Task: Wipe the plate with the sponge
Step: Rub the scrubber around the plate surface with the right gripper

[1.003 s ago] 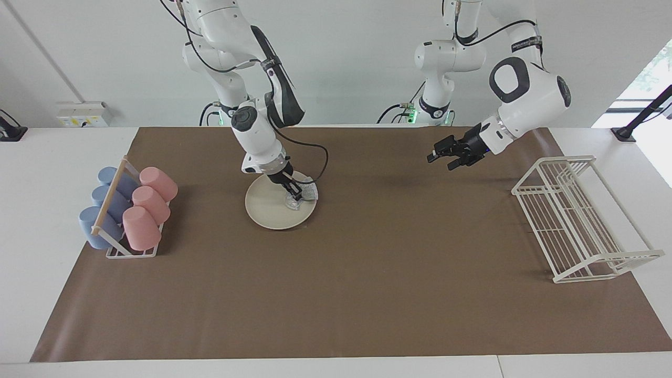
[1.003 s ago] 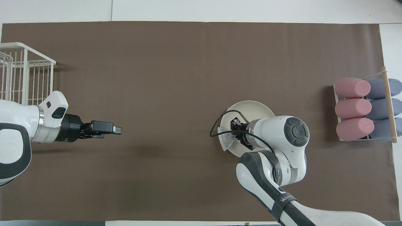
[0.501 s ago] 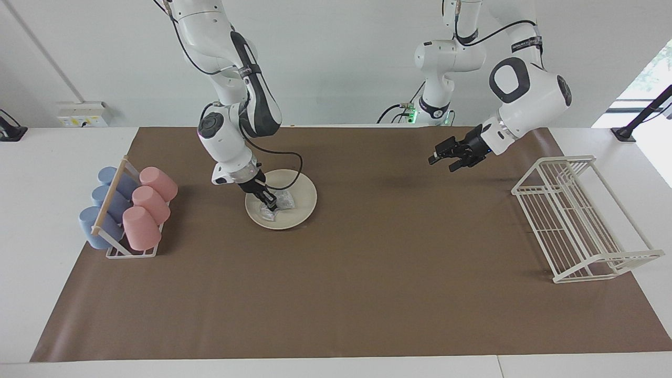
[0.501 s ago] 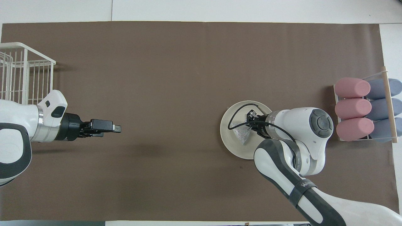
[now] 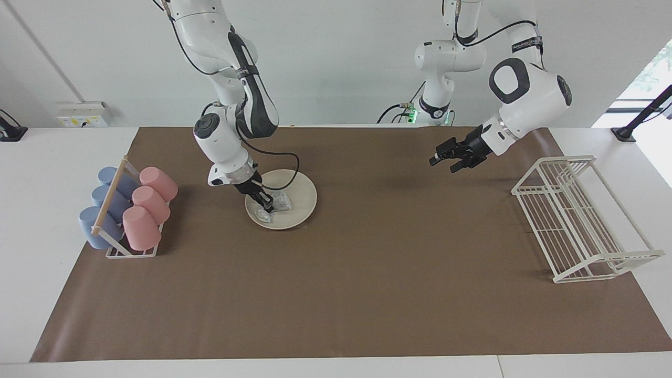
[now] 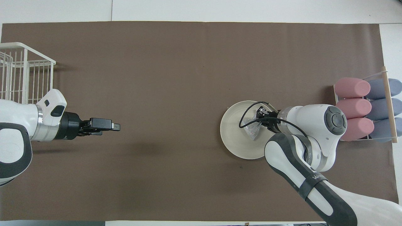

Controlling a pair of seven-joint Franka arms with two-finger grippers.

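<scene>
On the brown mat (image 5: 336, 294) that covers the worktop (image 5: 31, 210), toward the right arm's end, lies the plate (image 5: 299, 197) (image 6: 234, 138), with the cup rack (image 5: 128, 252) of pink and blue cups (image 5: 140, 227) beside it, closer to that end. The right tool (image 5: 266, 205) (image 6: 260, 117) is down on the plate, pinching the sponge (image 5: 278, 201) (image 6: 252, 130) against its surface; the sponge sits on the part of the plate toward the cup rack. The left tool (image 5: 446, 157) (image 6: 108, 125) hangs in the air over bare mat, near the white wire rack (image 5: 577, 220) (image 6: 22, 72) at the left arm's end; its fingers seem to be apart with nothing between them, though the gap is hard to read
</scene>
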